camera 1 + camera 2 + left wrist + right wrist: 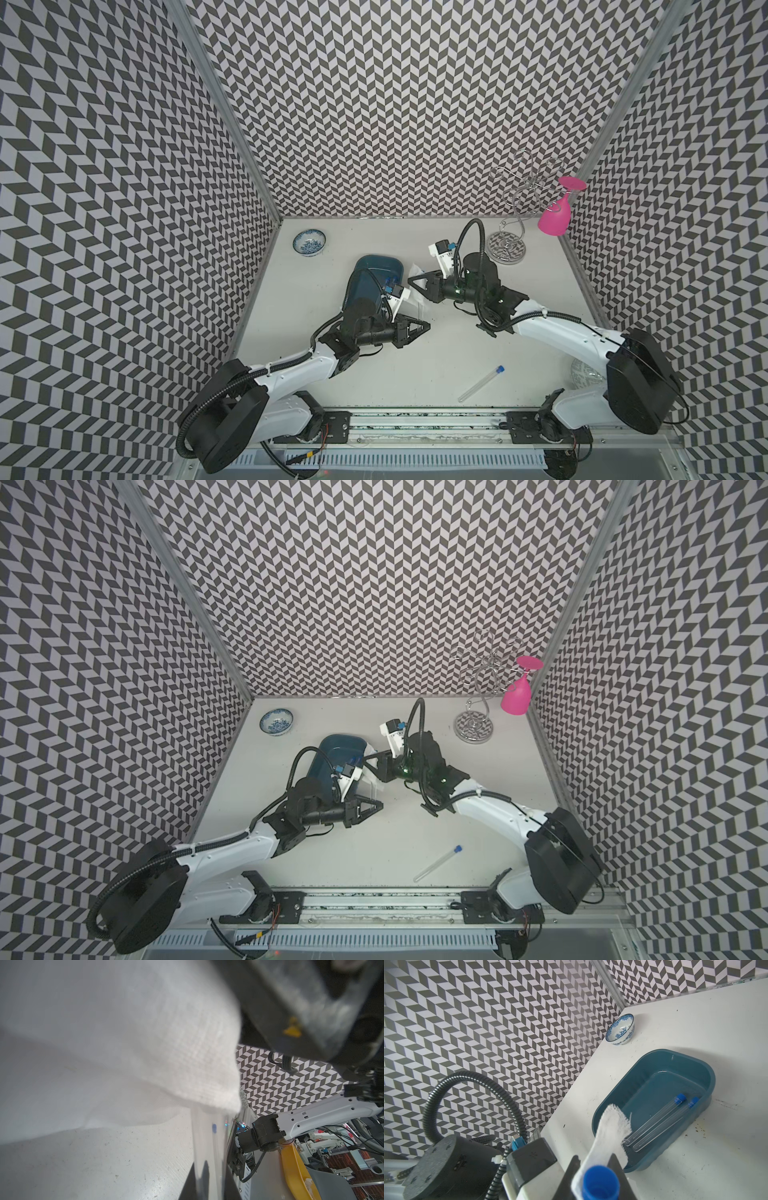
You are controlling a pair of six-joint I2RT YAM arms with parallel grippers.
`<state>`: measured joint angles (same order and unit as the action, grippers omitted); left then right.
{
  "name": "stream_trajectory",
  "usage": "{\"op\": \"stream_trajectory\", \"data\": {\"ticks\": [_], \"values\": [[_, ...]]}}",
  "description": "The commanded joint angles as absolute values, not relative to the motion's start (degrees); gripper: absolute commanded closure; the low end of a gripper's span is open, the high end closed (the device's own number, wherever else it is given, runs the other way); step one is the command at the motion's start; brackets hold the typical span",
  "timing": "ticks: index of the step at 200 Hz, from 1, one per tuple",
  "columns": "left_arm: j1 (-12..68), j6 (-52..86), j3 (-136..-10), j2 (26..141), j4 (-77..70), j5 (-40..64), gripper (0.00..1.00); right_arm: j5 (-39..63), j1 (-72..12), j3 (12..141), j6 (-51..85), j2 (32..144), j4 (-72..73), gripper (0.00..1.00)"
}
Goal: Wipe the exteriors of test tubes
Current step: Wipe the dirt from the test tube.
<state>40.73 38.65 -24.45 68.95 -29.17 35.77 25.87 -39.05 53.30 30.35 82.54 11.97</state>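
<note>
— Grip check first: note the left jaws closed on the held test tube [209, 1142], above the bench [415, 374] beside the blue tray [685, 1061]; note the right jaws pinched on the white wipe cloth [610, 1126], folded round that tube next to its blue cap [600, 1184].
— So how to wipe it well?
— Hold the left grip firm, slide the cloth down the full clear length, twist a little, squeeze lightly; probably slippery and fragile. Avoid tugging the cap loose.
— And the remaining tubes?
— Count one test tube [654, 1121] and a second [665, 1125] side by side in the tray, plus a lone test tube [481, 384] on the bench near the front rail.
— Any brand or label?
— None legible: only a blurred yellow sticker [292, 1029] on the dark housing opposite, and unreadable print on the right wrist camera [391, 732].
</note>
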Motion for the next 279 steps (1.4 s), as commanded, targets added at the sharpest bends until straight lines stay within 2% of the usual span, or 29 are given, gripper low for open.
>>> {"op": "stream_trajectory", "data": {"ticks": [1,81,118,160,189,279], "values": [[41.23,37.88,-25.69,67.54,-31.28,37.09,0.88,27.21,-38.86,50.89,28.45,82.29,12.92,0.78],[41.04,37.88,-26.24,68.20,-31.18,36.83,0.87,23.46,-46.39,36.48,35.77,76.26,20.26,0.78],[40.96,37.88,-25.93,67.69,-30.81,36.96,0.88,20.66,-45.21,42.22,33.31,78.32,16.31,0.79],[40.96,37.97,-25.91,67.24,-30.76,36.56,0.88,23.20,-40.60,51.60,29.07,82.72,12.33,0.79],[40.96,37.97,-26.08,67.49,-30.86,36.74,0.87,25.51,-38.94,53.20,28.28,83.95,11.85,0.79],[39.86,38.22,-25.97,67.50,-32.08,36.99,0.87,21.38,-47.21,35.32,38.12,76.00,21.55,0.79]]}}
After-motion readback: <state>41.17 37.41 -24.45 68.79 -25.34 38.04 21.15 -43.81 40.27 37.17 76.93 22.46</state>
